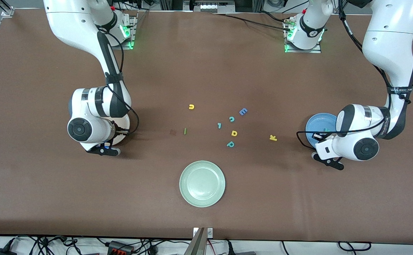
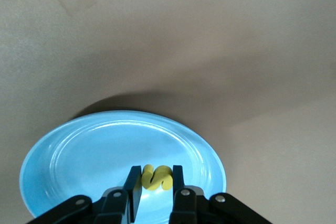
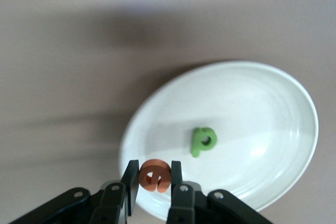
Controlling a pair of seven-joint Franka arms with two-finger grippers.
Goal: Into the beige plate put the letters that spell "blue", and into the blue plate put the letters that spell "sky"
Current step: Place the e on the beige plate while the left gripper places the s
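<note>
Mid-delivery on both ends of the counter (image 1: 36,198), each arm carrying one letter over its plate. Left gripper (image 2: 152,184) over the blue plate (image 2: 79,150), jaws clenched on the yellow s (image 2: 156,177), no other letter visible in that plate. Right gripper (image 3: 153,179) over the rim of the beige plate (image 3: 252,103), jaws clamped on the orange e (image 3: 155,174), with the green b (image 3: 202,140) already lying flat inside, near the plate's middle. Taking the pale green plate (image 1: 202,183) as landmark: yellow u (image 1: 191,106), dark green l (image 1: 185,131) and yellow k (image 1: 273,137) loose on the counter, all farther from the front camera than that plate, the k toward the left arm's end. Teal y not to be made out for certain among the scattered teal pieces. Blue E (image 1: 243,111), teal c (image 1: 231,119) and teal p (image 1: 230,143) in the same cluster, not wanted. Next, by judgement: lower a little and release each letter well within its rim, the e especially, being close to the edge; then fetch u and l for beige, k and y for blue.
</note>
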